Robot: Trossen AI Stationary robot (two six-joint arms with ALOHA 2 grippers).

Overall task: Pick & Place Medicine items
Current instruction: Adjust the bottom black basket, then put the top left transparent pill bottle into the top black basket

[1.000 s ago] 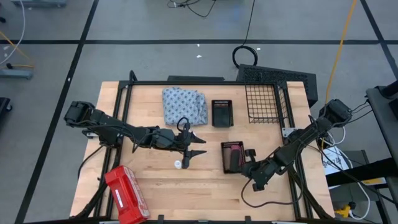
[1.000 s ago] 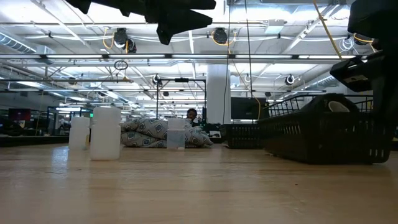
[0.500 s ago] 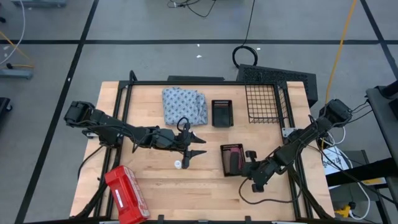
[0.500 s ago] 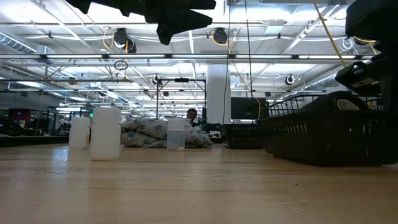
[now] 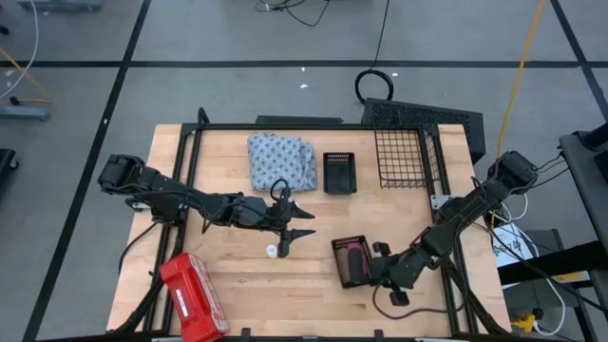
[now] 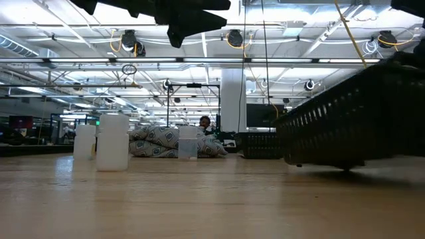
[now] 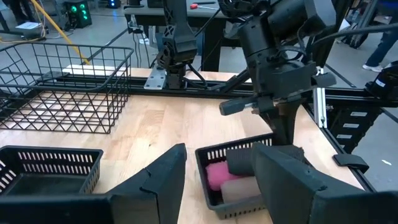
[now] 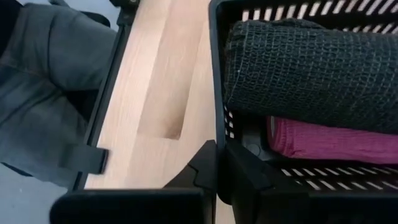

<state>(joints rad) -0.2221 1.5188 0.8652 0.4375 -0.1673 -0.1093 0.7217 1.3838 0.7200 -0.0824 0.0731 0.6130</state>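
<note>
The right gripper (image 5: pixel 377 262) is pinching shut on the rim of the small black slotted plastic basket (image 5: pixel 352 262) and dragging it: the basket is now sitting nearer the front edge of the pale wooden worktop (image 5: pixel 237 285) and turned slightly askew compared with a second ago, and in the low view it is filling much more of the picture, one end tipped up off the wood. That is suggesting the basket and its load are being relocated together, so the sorting looks partly done. Inside it are lying the oblong medicine rolls, a black one (image 8: pixel 311 68) with a coarse netted weave on top of a pink-red one (image 8: pixel 336 140) of softer knitted fabric; a paler brownish one (image 7: pixel 239 190) is showing beside them in the left wrist view. The left gripper (image 5: pixel 296 226) is hovering over the middle of the worktop with its jaws partly spread and holding nothing, well clear of a tiny white round bottle (image 5: pixel 272 251) standing on the wood. Two more smooth white bottles (image 6: pixel 113 142) are showing in the low view. A second, empty black basket (image 5: pixel 338 173), a wire basket (image 5: pixel 399 157), a crumpled blue-white patterned cloth (image 5: pixel 281 161) and a glossy red plastic case (image 5: pixel 193 295) are lying apart from the action.
</note>
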